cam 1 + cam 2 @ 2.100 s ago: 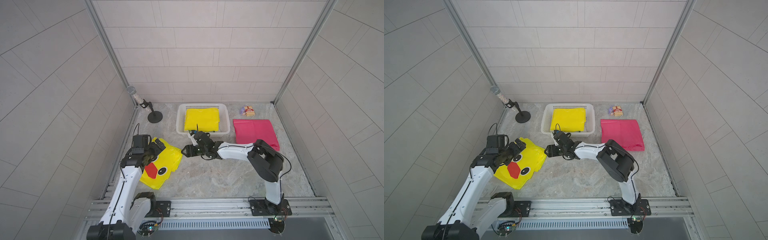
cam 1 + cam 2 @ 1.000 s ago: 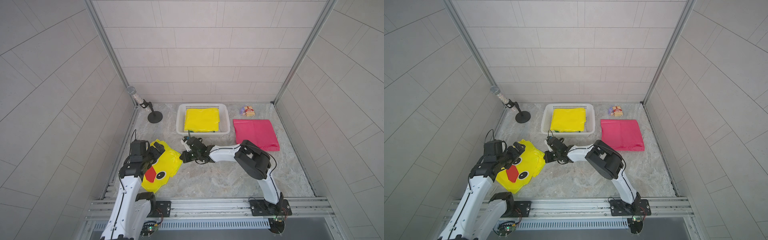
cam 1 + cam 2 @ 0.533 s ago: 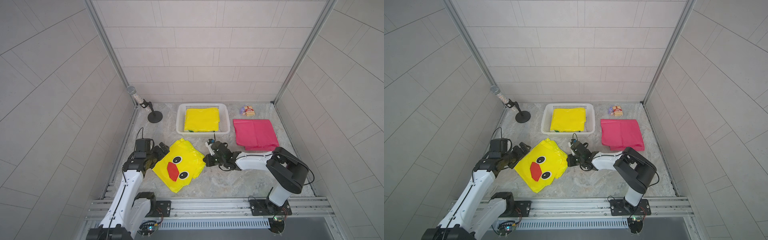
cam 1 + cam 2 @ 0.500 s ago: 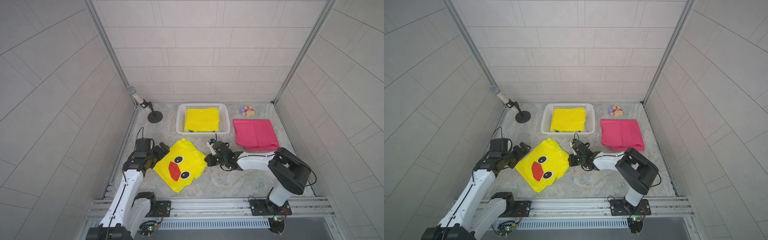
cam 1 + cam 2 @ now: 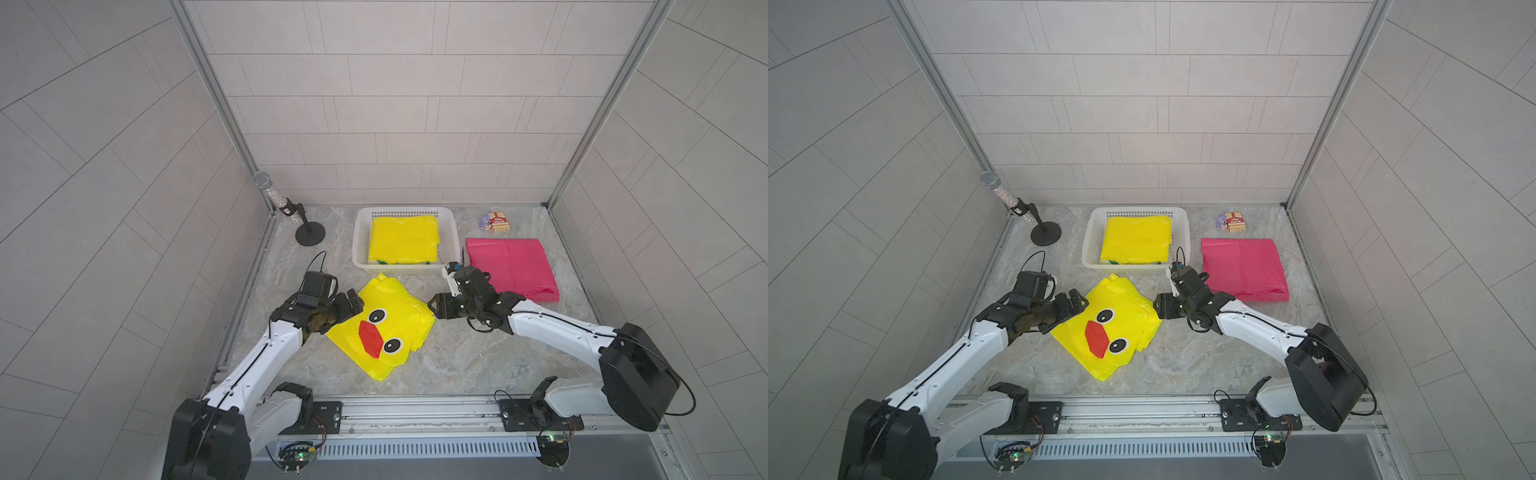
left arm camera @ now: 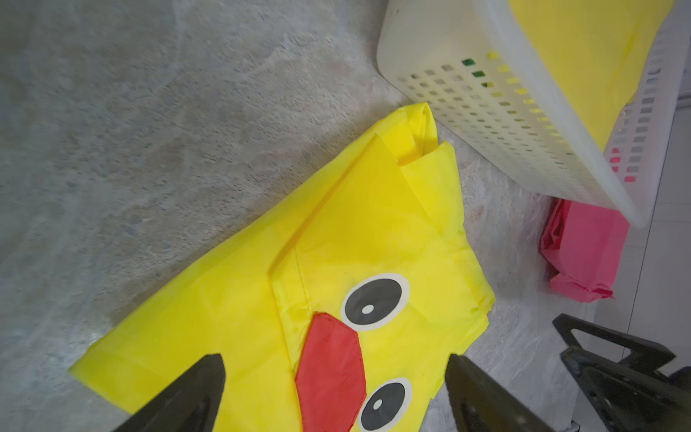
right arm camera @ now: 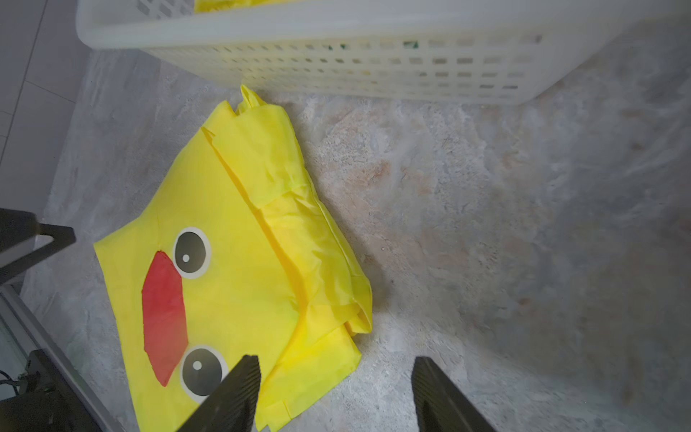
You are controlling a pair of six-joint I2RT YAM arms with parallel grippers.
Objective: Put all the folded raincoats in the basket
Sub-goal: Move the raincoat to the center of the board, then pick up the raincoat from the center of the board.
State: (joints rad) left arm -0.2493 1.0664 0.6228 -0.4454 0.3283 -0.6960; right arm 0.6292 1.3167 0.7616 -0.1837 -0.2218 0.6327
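Here we see the folded yellow duck-face raincoat (image 5: 380, 328) lying flat between both grippers. The left gripper (image 5: 349, 306) and right gripper (image 5: 434, 307) stand spread, holding nothing, beside its opposite edges.

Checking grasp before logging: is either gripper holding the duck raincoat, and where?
Nothing is held. The left gripper and right gripper are open beside the duck raincoat.

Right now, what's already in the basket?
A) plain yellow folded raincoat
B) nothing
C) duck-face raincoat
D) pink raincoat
A: a plain yellow folded raincoat lies inside the basket; the duck-face raincoat and the pink raincoat are on the table outside it.
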